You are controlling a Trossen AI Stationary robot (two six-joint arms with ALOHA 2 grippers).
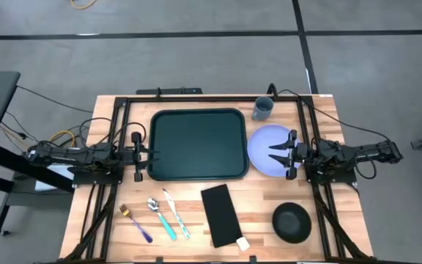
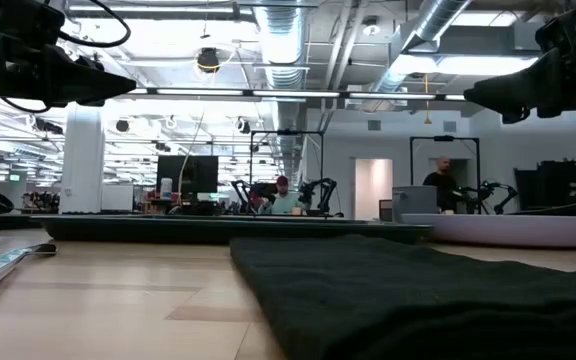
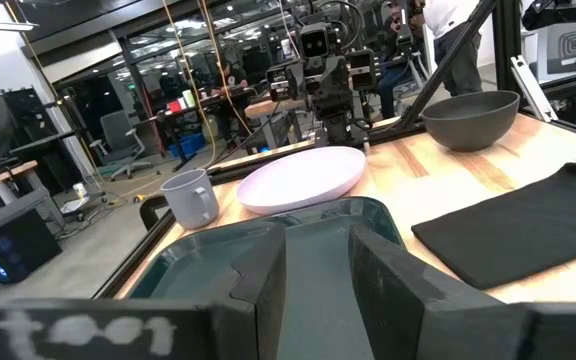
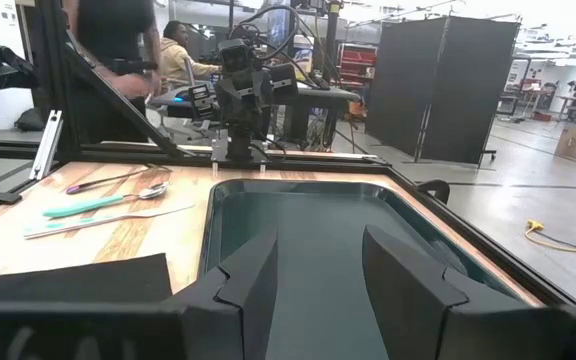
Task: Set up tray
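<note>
The dark green tray lies flat on the middle of the wooden table; it also fills the left wrist view as the tray and the right wrist view as the tray. My left gripper hovers open over the tray's left rim, fingers pointing toward the table's right; its own view shows the left gripper with nothing between the fingers. My right gripper hovers open above a lavender plate just right of the tray, pointing left; the right gripper also holds nothing.
A grey cup stands behind the plate. Near the front edge lie a black napkin, a black bowl, a purple fork, a teal spoon, a knife and a small white piece. A black frame borders the table.
</note>
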